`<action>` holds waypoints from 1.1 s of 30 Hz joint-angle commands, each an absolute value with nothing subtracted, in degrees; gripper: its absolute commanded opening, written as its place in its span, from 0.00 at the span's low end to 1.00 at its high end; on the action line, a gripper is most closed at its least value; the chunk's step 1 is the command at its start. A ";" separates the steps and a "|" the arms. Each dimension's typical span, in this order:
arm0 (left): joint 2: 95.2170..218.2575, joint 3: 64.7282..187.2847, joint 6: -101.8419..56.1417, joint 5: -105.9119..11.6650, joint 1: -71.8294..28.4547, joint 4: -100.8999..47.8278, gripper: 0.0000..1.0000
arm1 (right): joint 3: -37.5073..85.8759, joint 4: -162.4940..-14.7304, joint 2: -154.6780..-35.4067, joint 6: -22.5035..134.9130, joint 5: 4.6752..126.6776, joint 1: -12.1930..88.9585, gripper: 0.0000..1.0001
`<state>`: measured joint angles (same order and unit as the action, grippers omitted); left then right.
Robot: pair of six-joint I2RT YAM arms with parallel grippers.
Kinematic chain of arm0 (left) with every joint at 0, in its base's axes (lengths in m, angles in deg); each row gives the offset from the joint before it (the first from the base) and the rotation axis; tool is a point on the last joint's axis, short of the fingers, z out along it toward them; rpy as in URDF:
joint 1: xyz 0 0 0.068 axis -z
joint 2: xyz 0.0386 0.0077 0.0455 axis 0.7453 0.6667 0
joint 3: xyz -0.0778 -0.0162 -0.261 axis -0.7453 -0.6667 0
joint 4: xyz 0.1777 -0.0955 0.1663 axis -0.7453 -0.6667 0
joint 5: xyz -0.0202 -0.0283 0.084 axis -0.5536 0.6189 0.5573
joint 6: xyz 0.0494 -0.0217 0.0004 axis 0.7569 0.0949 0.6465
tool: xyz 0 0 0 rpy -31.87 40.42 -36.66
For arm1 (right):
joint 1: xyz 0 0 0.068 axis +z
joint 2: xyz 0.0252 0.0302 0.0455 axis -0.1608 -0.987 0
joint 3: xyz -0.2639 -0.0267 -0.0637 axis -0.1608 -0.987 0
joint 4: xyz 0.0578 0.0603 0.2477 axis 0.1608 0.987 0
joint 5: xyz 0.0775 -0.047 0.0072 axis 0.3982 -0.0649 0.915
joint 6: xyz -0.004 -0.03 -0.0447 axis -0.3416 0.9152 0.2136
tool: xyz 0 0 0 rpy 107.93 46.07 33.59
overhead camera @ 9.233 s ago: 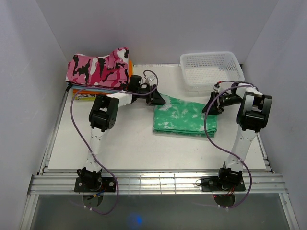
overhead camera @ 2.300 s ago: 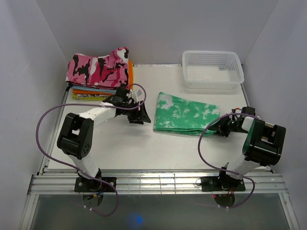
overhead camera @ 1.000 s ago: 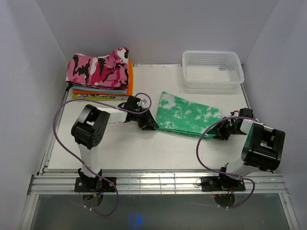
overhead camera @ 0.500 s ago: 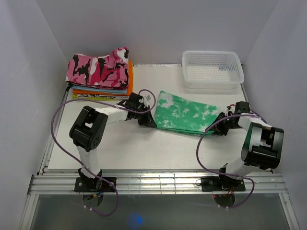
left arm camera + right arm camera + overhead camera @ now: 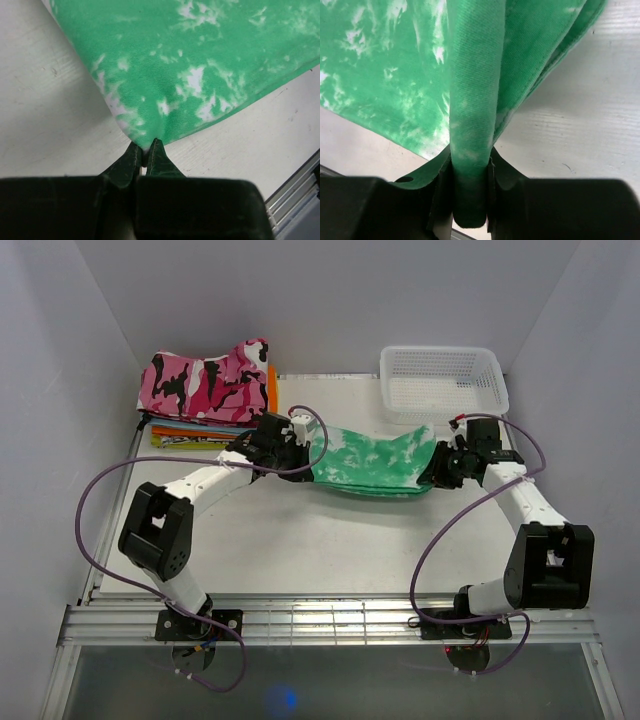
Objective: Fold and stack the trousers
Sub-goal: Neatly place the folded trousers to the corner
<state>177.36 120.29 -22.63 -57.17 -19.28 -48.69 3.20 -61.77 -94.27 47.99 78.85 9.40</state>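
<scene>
- Two table-mounted arms hold the folded mint-green trousers (image 5: 370, 460) between them at the far middle of the table (image 5: 300, 550). The bundle hangs like a hammock, its middle sagging low and apparently just off the white surface.
- The left gripper (image 5: 145, 150) has its fingers pressed nearly together on a thin corner at the bundle's left end. Only a sliver of cloth shows between the tips.
- The right gripper (image 5: 470, 167) pinches a thick rolled edge of fabric at the right end. The fold stands upright between its fingers, with looser layers falling away to the right.
- To the far left sits a stack of folded clothes, topped by a pink camouflage garment (image 5: 205, 375). A white basket (image 5: 440, 380) stands at the far right, just behind the right arm's wrist.
- The folding appears done, and the step in hand looks like moving the bundle toward the back of the table.
- The next move calls for both arms to travel farther back together at matched height, so the fold does not open, before the left grip lets go.
</scene>
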 commanded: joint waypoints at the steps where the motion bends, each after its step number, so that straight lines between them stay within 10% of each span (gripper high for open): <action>1: 173.00 124.23 -15.06 -52.05 -19.62 -49.82 0.00 | 8.39 -64.33 -92.01 50.98 72.01 11.34 0.08; 19: 168.17 133.55 -5.20 -48.26 -19.71 -46.30 0.00 | 18.42 -72.86 -91.39 51.24 67.53 19.27 0.08; 33: 169.47 116.86 -14.25 -57.58 -19.71 -53.68 0.00 | 3.40 -67.50 -89.64 54.06 68.49 19.19 0.08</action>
<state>168.22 118.72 -10.98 -55.44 -19.50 -50.92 5.37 -65.18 -91.04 52.23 70.20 19.56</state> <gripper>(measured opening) 0.047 0.282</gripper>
